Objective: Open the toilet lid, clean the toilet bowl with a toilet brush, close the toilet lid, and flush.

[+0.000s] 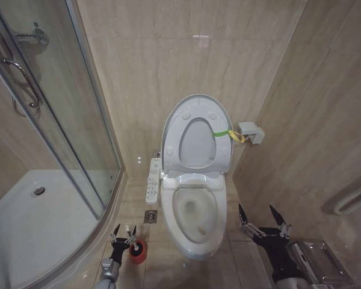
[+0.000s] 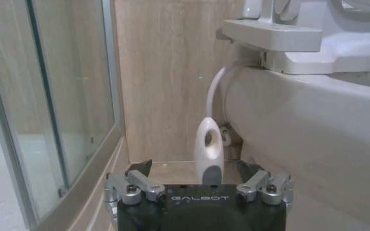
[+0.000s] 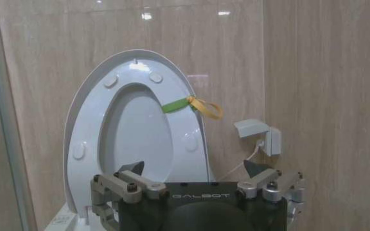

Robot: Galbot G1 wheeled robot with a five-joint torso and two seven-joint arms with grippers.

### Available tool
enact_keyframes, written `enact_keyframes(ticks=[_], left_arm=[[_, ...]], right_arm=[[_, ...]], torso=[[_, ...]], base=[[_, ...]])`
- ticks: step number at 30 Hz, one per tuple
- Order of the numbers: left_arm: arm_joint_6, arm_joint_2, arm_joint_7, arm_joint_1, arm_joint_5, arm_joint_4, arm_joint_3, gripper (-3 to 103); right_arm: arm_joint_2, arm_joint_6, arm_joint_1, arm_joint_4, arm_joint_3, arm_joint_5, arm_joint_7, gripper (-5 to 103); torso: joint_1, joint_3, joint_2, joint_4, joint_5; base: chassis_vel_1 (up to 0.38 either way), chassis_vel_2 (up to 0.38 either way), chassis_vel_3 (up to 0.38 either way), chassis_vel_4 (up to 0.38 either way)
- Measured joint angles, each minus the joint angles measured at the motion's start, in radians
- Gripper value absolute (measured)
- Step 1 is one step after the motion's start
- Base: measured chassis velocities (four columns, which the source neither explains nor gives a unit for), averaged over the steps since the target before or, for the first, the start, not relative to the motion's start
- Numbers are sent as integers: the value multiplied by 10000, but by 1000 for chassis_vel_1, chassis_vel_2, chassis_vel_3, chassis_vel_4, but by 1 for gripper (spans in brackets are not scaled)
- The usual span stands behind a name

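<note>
The left gripper (image 1: 124, 231) hung low by the floor with its fingers spread apart, and the brush (image 2: 208, 150) handle stood up between them — not yet gripped. The brush sat in its red cup (image 1: 138, 253), just beside that gripper. The bowl (image 1: 195, 241) was close by on its inner side. The right gripper (image 1: 264, 218) waited wide open on the other side of the bowl. Up ahead of it the lid (image 3: 137, 139) and seat stood raised against the wall — a green strap (image 3: 175, 105) looped at the edge.

Your left gripper (image 2: 199, 179) and right gripper (image 3: 194, 177) look alike: black bodies lettered GALBOT in white, silver metal finger links with dark screws, and black pointed fingertips (image 1: 242, 212).
</note>
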Motion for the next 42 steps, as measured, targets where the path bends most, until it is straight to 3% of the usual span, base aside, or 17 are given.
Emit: enact_keyframes(ticks=[2,3,9,10,17,18,25,26,42], left_arm=[[0,-6,6,0,0,10,0,90],[0,-21,9,-5,0,35,0,82],[-9,-76,-1,-61,5,170,-15,82],[-13,-92,-13,-56,6,173,-16,58],[33,-199,-61,13,-16,173,-18,58],[48,-219,-57,24,-20,173,-20,32],[58,-231,59,35,-132,172,-80,32],[56,-219,122,33,-168,180,-88,23],[-15,-281,538,382,-582,-252,-137,19]], right_arm=[[0,0,0,0,0,0,0,100],[0,0,0,0,0,0,0,100],[0,0,0,0,0,0,0,100],[0,0,0,0,0,0,0,100],[0,0,0,0,0,0,0,100],[0,0,0,0,0,0,0,100],[0,0,0,0,0,0,0,100],[0,0,0,0,0,0,0,100],[0,0,0,0,0,0,0,100]], torso=[[0,0,0,0,0],[0,0,0,0,0],[0,0,0,0,0],[0,0,0,0,0],[0,0,0,0,0],[-1,0,0,0,0],[-2,0,0,0,0],[-2,0,0,0,0],[-1,0,0,0,0]], base=[[0,0,0,0],[0,0,0,0],[0,0,0,0],[0,0,0,0],[0,0,0,0],[0,0,0,0],[0,0,0,0],[0,0,0,0],[0,0,0,0]])
